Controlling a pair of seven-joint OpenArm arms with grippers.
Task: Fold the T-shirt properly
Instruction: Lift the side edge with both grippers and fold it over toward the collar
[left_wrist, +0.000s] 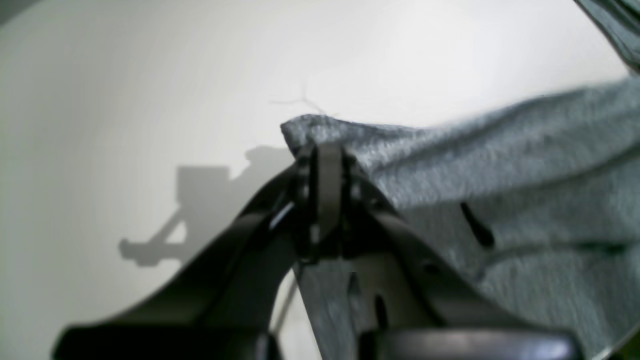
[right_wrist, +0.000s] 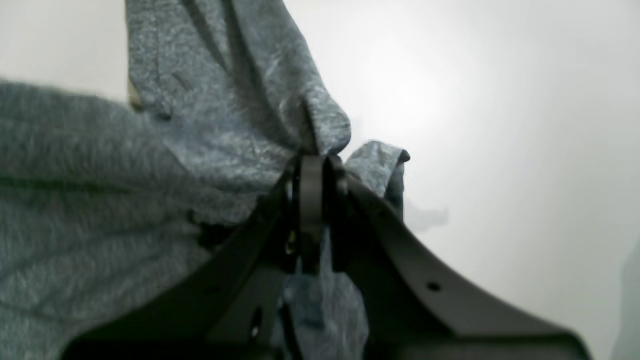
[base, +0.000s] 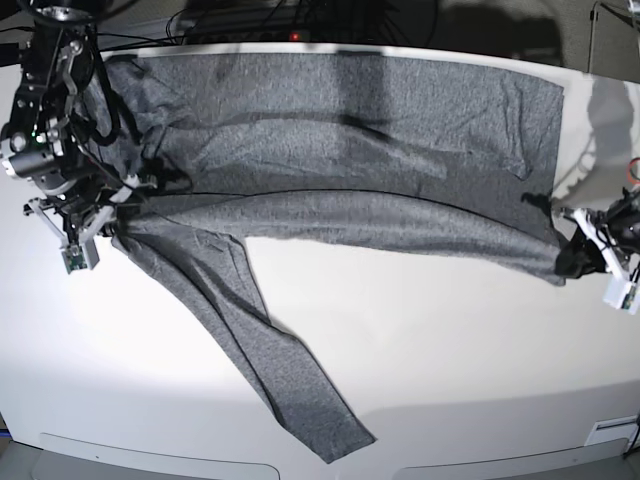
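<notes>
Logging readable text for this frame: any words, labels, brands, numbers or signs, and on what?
None can be read in any view.
T-shirt: plain heather-grey fabric, no print or visible label.
Left gripper and right gripper: plain black, no markings, each shut on a pinch of the fabric.
Table: bare white, no text.

Base high, wide over table (base: 420, 340); wrists close behind tools, sharing T-shirt (base: 340, 150).

White bench (base: 450, 340), bright glare on its near half; dark cables (base: 250, 20) bunched behind the far edge.
</notes>
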